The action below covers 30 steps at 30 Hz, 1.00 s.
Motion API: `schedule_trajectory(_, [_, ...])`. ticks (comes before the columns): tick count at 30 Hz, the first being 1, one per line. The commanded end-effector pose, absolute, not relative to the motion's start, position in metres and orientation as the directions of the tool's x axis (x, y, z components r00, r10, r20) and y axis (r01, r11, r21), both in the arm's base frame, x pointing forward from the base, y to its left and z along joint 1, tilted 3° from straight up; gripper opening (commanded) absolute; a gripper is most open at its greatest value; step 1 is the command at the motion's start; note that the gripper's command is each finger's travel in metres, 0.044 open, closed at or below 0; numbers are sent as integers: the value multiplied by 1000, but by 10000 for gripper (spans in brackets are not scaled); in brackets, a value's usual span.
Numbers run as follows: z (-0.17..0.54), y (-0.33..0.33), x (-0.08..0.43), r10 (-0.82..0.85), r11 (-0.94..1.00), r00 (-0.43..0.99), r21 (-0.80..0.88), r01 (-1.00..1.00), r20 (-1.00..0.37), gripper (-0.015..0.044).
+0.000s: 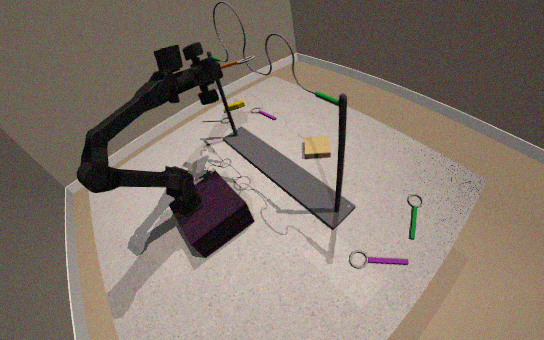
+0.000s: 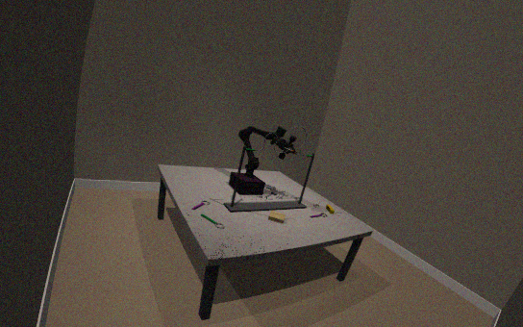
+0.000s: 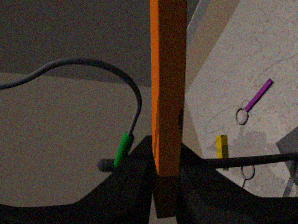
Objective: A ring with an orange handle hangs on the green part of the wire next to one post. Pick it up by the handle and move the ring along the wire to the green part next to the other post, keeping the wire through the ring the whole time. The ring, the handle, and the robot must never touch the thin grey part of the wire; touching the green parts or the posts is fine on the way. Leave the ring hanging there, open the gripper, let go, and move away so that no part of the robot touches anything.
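Ring: one, thin and pale [image 1: 245, 62], in mid-air beside a bend of the wire, nearer the yellow-block end; whether the wire passes through it cannot be told.
Orange handle: one [image 1: 230, 64] [image 3: 167, 90], joined to the ring, reaching back to the gripper.
Gripper: one, black [image 1: 219, 68] [image 2: 291, 150] [image 3: 166, 167], pinching the orange handle between its fingers.
Wire: thin, grey, looped [image 1: 293, 57] [image 3: 80, 61], strung high between two posts.
Green parts: two; one [image 1: 215, 58] [image 2: 310, 155] [image 3: 123, 149] at the yellow-block end, the other [image 1: 327, 97] [image 2: 250, 149] at the opposite end.
Posts: two, dark, upright; one [image 1: 227, 102] [image 2: 307, 178] [image 3: 250, 161] near the yellow block, the other [image 1: 340, 155] at the far end of the plate.
Base plate: long, grey [image 1: 280, 170] [image 2: 264, 208], under both posts.
Arm: black [image 1: 120, 117] [image 2: 249, 146], bent, mounted on a dark purple box [image 1: 212, 215] [image 2: 246, 185].
Yellow block: small [image 1: 235, 106] [image 2: 330, 209] [image 3: 222, 145], near the first post.
Purple-handled rings: two on the table; one [image 1: 267, 115] [image 2: 317, 215] [image 3: 259, 94] near the yellow block, one [image 1: 387, 261] [image 2: 198, 206] near the green-handled ring.
Green-handled ring: one [image 1: 413, 222] [image 2: 209, 219], lying flat.
Tan block: one [image 1: 317, 145] [image 2: 277, 217], beside the plate.
Table: pale, speckled [image 1: 310, 295] [image 2: 288, 245], beneath the lot.
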State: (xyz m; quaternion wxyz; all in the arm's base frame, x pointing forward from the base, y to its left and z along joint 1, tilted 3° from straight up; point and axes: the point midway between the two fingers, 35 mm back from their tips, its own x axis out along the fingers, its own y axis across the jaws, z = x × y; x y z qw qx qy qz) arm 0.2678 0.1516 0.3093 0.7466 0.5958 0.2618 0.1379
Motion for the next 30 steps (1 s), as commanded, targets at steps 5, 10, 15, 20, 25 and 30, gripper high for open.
schedule_trajectory(5, [340, 155, 268, 554, 58, 822, 991, 119, -131, -150])
schedule_trajectory(10, [358, 153, 268, 564, -64, 823, 989, 130, -72, -150])
schedule_trajectory(15, [376, 149, 269, 567, -180, 823, 974, 140, -14, -150])
schedule_trajectory(20, [391, 144, 270, 565, -285, 824, 947, 150, 39, -150])
schedule_trajectory(25, [405, 138, 270, 557, -373, 826, 915, 157, 85, -150])
schedule_trajectory(30, [416, 131, 271, 549, -438, 827, 884, 163, 120, -150])
